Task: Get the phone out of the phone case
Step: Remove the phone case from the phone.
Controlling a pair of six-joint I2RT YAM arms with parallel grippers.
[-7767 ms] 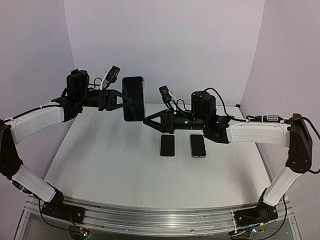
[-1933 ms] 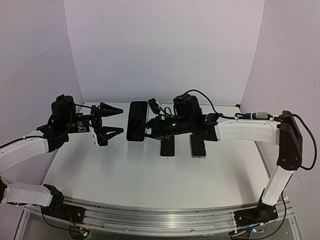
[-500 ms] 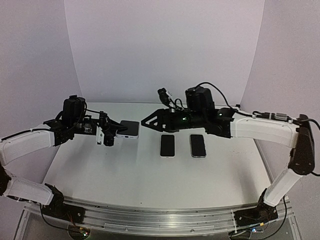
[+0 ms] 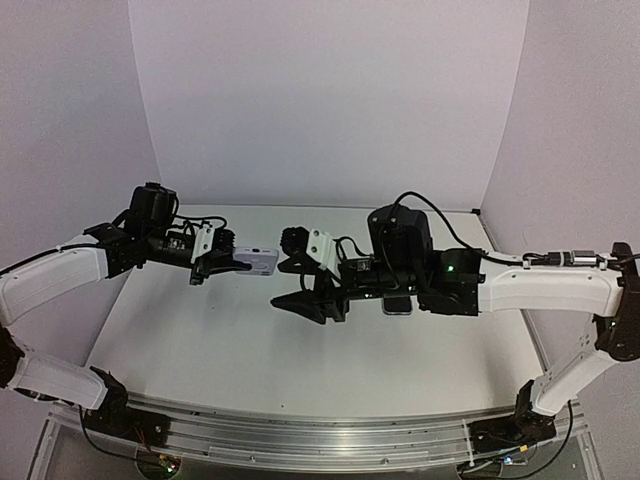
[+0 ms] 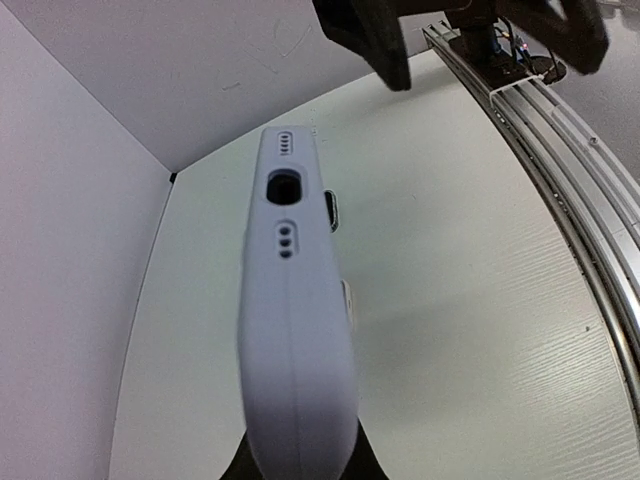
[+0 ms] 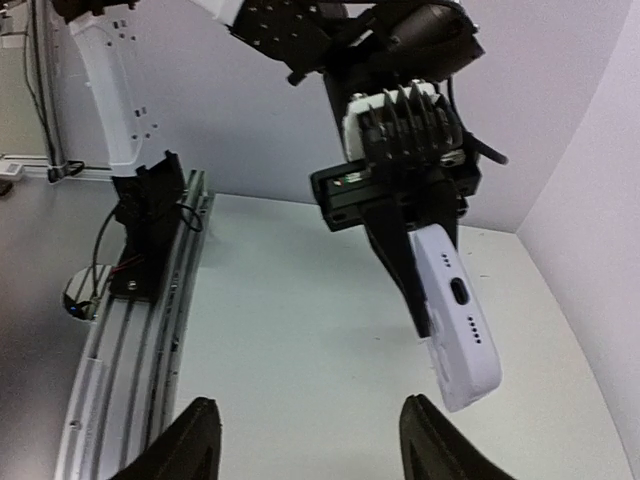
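White phone case, clenched at its left end by the left gripper, hangs above the table with its short side pointing right at the spread-open right gripper, just beside and slightly nearer than its free end.

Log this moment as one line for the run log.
left gripper: shut on phone case, held above table | right gripper: open, near the case, not touching | phone: one partly visible on the table
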